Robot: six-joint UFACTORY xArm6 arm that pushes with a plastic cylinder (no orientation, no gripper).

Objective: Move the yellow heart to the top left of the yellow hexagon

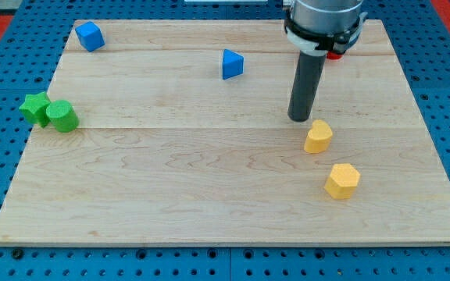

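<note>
Where yellow heart (318, 136) stands, lobes upward.

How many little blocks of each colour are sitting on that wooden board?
Blue: 2, a cube and a triangular block
Green: 2, a star and a cylinder
Yellow: 2, a heart and a hexagon
Red: 1, partly hidden behind the arm
Total: 7

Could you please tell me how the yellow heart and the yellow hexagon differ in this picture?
The yellow heart is notched and lobed; the yellow hexagon is flat-sided. The heart lies nearer the view's top and left, the hexagon below and right. My tip stands just beside the heart, farther from the hexagon. Both are yellow.
</note>
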